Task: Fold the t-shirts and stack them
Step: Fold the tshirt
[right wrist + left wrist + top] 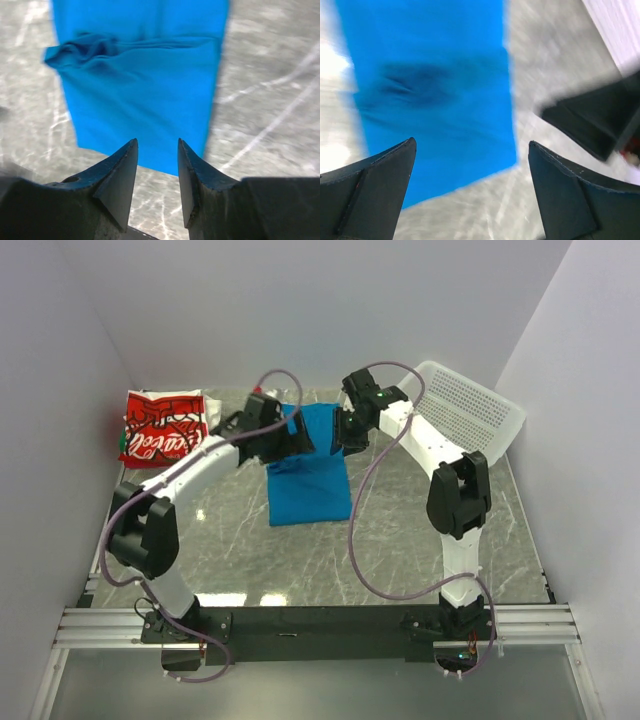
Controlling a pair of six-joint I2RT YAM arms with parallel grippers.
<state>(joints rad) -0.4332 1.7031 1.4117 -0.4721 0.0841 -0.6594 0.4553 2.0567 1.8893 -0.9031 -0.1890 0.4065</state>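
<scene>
A bright-blue t-shirt lies folded into a long rectangle in the middle of the marble table. Its far end sits beyond both grippers. My left gripper hovers over the left side of the shirt, jaws wide open and empty. My right gripper hangs over the right edge of the shirt, jaws apart with nothing between them. A folded red-and-white t-shirt with white script lies at the far left of the table.
A white perforated basket stands tilted at the back right, behind my right arm. White walls close in the table on three sides. A metal rail runs along the near edge.
</scene>
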